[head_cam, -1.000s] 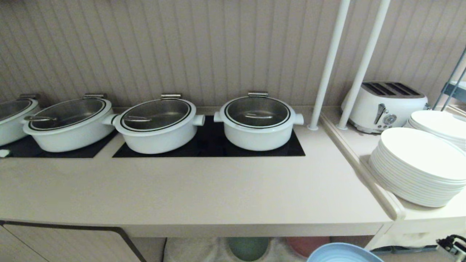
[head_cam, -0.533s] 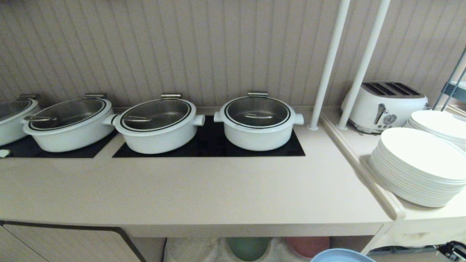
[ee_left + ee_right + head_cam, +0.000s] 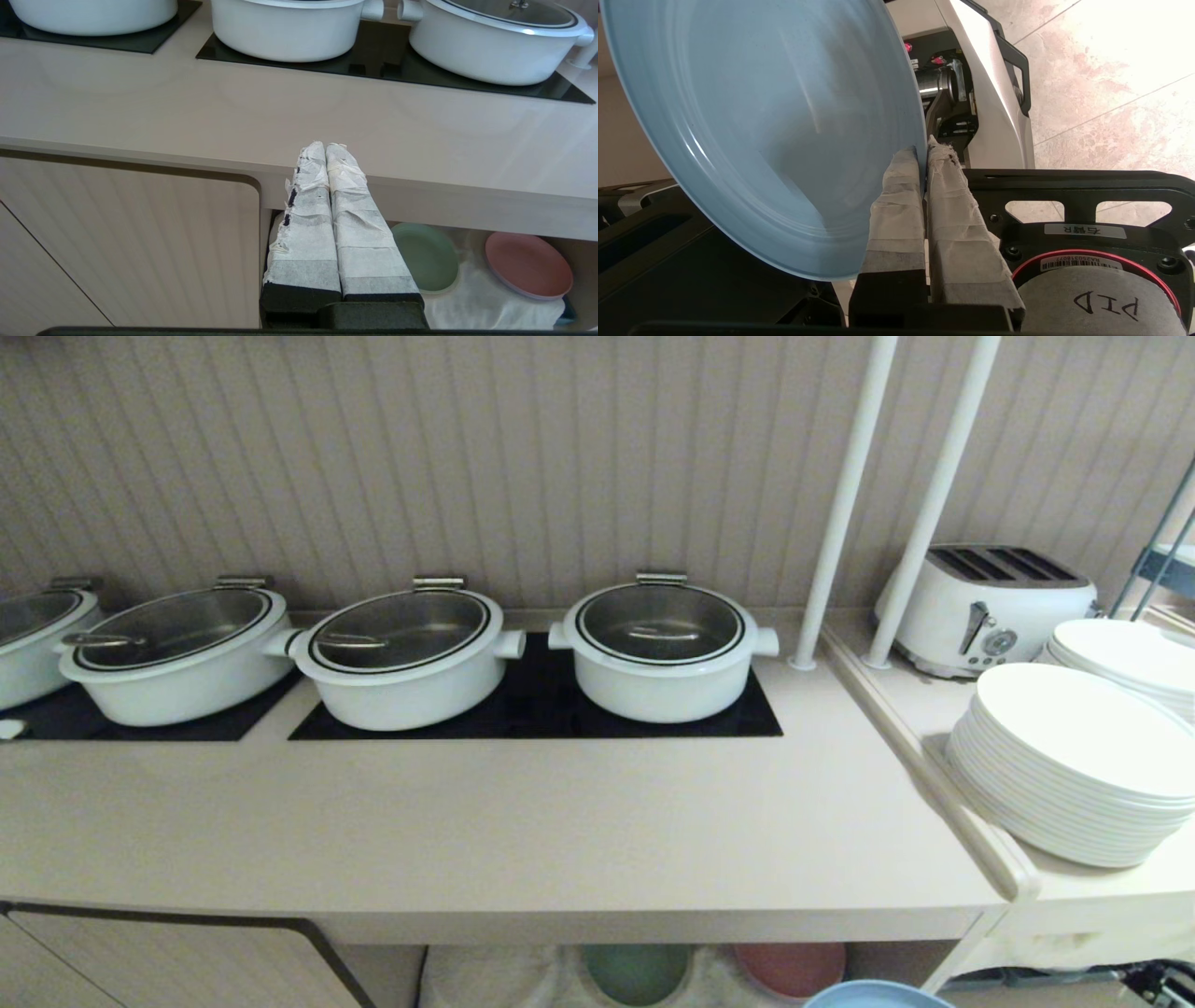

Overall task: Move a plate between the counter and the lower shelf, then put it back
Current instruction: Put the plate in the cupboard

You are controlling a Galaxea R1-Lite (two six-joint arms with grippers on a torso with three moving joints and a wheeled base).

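Note:
Only the top rim of the light-blue plate (image 3: pixel 873 995) peeks in at the bottom edge of the head view, right of centre and below the counter (image 3: pixel 523 821). In the right wrist view the plate (image 3: pixel 761 130) fills much of the left half of the frame, tilted on edge, and my right gripper (image 3: pixel 924 151) is shut on its rim, one taped finger on each face. The lower shelf (image 3: pixel 486 298), lined with white cloth, opens under the counter's front edge. My left gripper (image 3: pixel 325 145) is shut and empty, parked in front of the counter edge.
A green plate (image 3: pixel 427 256) and a pink plate (image 3: pixel 528 266) lie on the shelf cloth. White lidded pots (image 3: pixel 658 649) stand on black cooktop panels. Stacked white plates (image 3: pixel 1074 765), a toaster (image 3: pixel 985 607) and two white poles (image 3: pixel 845 504) stand at the right.
The blue plate has sunk lower at the bottom edge of the head view, and the right arm's wrist has dropped nearly out of that view. The left arm has not moved.

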